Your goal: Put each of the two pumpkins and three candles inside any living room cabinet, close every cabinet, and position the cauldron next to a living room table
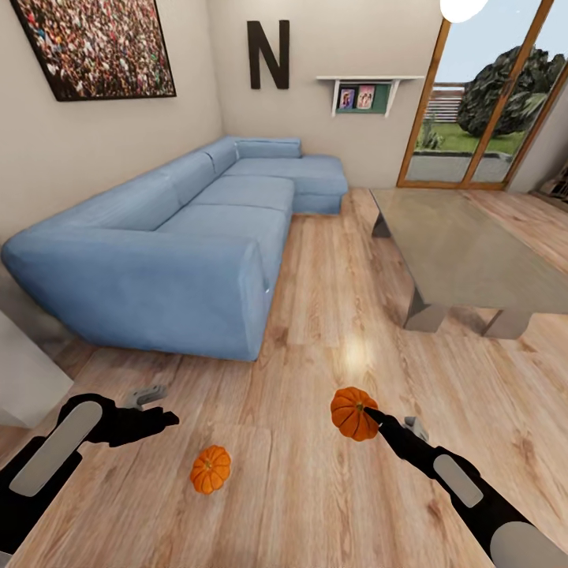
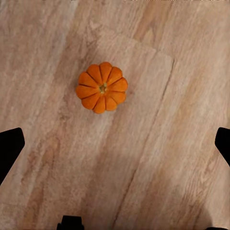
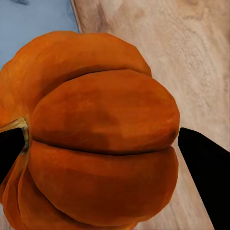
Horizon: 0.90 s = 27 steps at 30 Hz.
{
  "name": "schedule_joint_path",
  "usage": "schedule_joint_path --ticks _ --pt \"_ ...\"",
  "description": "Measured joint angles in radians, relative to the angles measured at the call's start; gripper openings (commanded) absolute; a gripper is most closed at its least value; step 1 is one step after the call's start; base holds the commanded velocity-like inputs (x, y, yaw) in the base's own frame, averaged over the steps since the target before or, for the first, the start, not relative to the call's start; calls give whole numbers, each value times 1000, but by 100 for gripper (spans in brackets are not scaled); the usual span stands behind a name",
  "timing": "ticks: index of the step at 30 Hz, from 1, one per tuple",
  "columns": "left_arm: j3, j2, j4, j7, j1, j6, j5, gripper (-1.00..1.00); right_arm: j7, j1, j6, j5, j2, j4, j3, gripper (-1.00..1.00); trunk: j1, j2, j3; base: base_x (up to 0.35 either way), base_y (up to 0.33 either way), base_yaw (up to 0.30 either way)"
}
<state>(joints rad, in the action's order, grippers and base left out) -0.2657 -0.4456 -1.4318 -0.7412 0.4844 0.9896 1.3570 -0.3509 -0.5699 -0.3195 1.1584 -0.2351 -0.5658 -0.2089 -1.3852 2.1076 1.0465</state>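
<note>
Pale plank flooring (image 1: 315,315) of a living room, seen mid-tidy. Dark right-hand fingers (image 3: 206,167) pressed against opposite flanks of one orange pumpkin (image 3: 96,134), stem lying close by one finger. Outward from there, right gripper (image 1: 364,416) holding that pumpkin (image 1: 351,414) clear of the boards at the end of an outstretched arm.

Left-hand fingers (image 2: 9,148) spread wide and gripping nothing, second pumpkin (image 2: 102,86) sitting stem-up on the planks ahead of them rather than between them. Left gripper (image 1: 160,406) hovering near that second pumpkin (image 1: 211,468), apart from it and to its side. Blue sofa (image 1: 181,237) along the wall beyond, glass-topped table (image 1: 465,252) opposite.

Likely trouble ahead:
- **Held fruit:** pinched across a smooth, rounded, ribbed body. Could squirm out under any jolt while being carried to storage, then roll off under the sofa or table.
- **Second fruit:** round and free to roll. Likely to be nudged away rather than caught if closed on from this offset. Better centred between the open fingers first, then approached straight down.
</note>
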Motion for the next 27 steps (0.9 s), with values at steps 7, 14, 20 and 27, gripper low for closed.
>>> schedule_joint_path --ticks 7,14,20,27 --pt "2 0 -3 -1 0 0 0 100 1 0 0 -1 0 0 0 -100 0 0 11 201 -104 -39" --pt "2 0 -3 -1 1 0 -1 100 1 0 2 -1 0 0 -1 -100 0 0 13 259 -72 -5" --pt "3 0 1 -1 0 0 -1 100 1 0 2 0 0 -1 -1 -100 0 0 13 170 -21 0" --pt "3 0 4 -1 0 0 -1 100 4 0 1 -3 0 -2 -2 -100 0 0 13 78 35 0"
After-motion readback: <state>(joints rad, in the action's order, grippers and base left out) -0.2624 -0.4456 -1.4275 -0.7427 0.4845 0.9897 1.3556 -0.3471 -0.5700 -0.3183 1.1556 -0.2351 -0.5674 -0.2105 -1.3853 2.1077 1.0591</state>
